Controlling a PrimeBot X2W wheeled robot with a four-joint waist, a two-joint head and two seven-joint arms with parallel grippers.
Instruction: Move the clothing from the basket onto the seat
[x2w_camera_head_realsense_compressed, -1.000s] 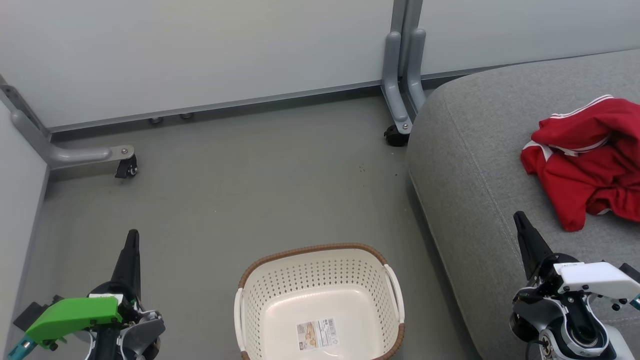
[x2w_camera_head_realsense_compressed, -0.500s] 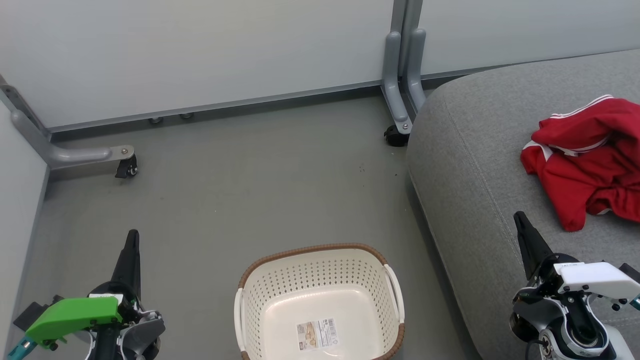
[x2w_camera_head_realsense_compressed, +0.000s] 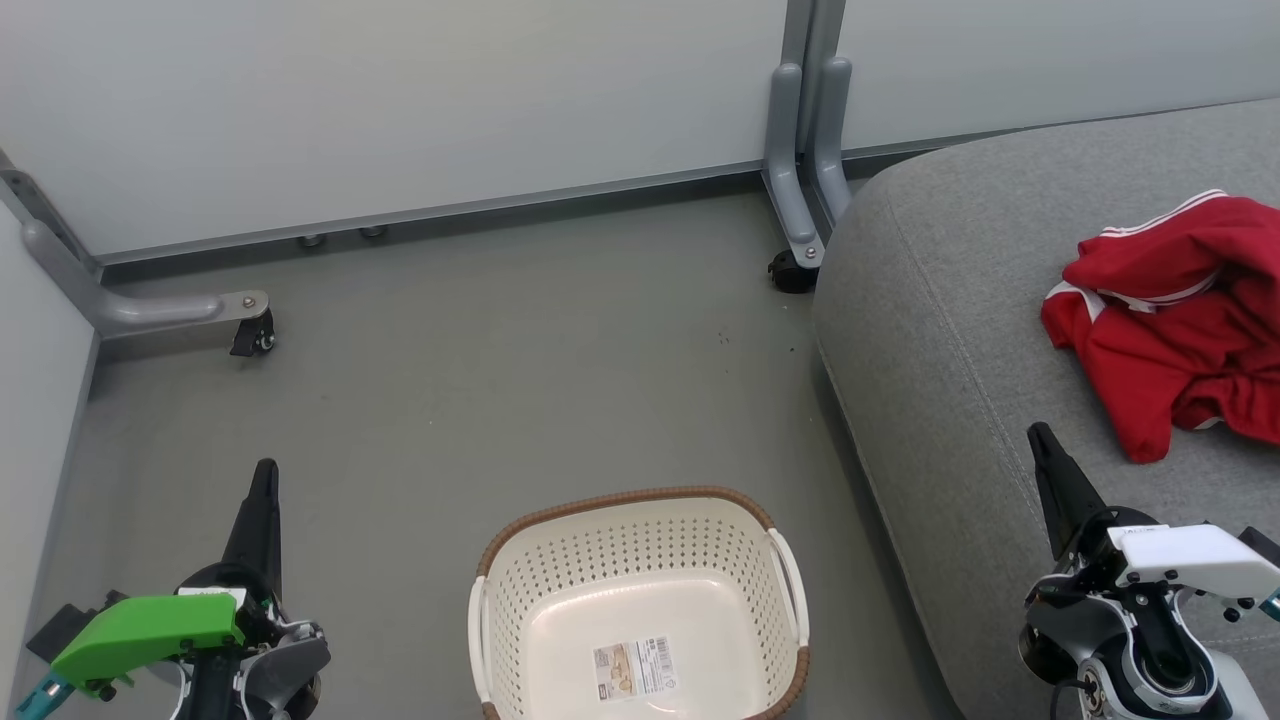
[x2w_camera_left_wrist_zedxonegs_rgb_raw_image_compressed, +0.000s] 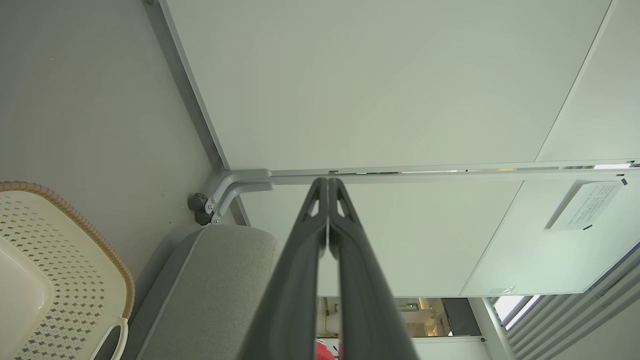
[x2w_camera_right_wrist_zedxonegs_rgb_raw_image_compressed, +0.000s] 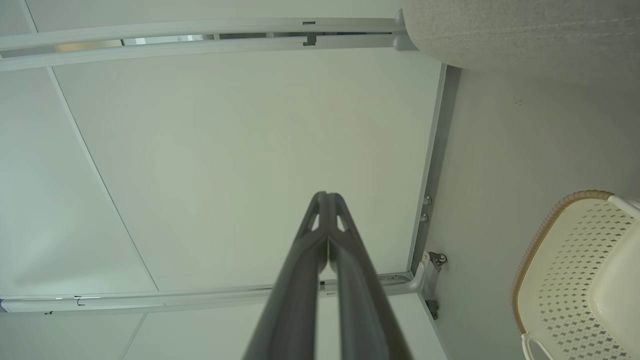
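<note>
Plainly the clothing (x2w_camera_head_realsense_compressed: 1170, 320) is soft and light: a crumpled red garment with white stripe trim, heaped on the seat (x2w_camera_head_realsense_compressed: 960, 330) at the far right and partly cut off by the head view's edge. It would likely droop and trail when lifted, so a raised fold or the bunched ridge near its top looks a surer place to pinch than a hem lying flat against the cushion. The basket (x2w_camera_head_realsense_compressed: 620, 496) stands on the floor (x2w_camera_head_realsense_compressed: 500, 380) near the robot, just left of the seat, with no cloth in it; its bare bottom shows a sticker label (x2w_camera_head_realsense_compressed: 633, 670). Judged from that, the task looks not yet done. The left pincer (x2w_camera_head_realsense_compressed: 265, 470) is raised at the near left, apart from the basket, its two fingers pressed together on nothing and pointing forward. The right pincer (x2w_camera_head_realsense_compressed: 1035, 432) is posed likewise at the near right over the seat's front edge, closed and empty, near the garment but not touching it.
</note>
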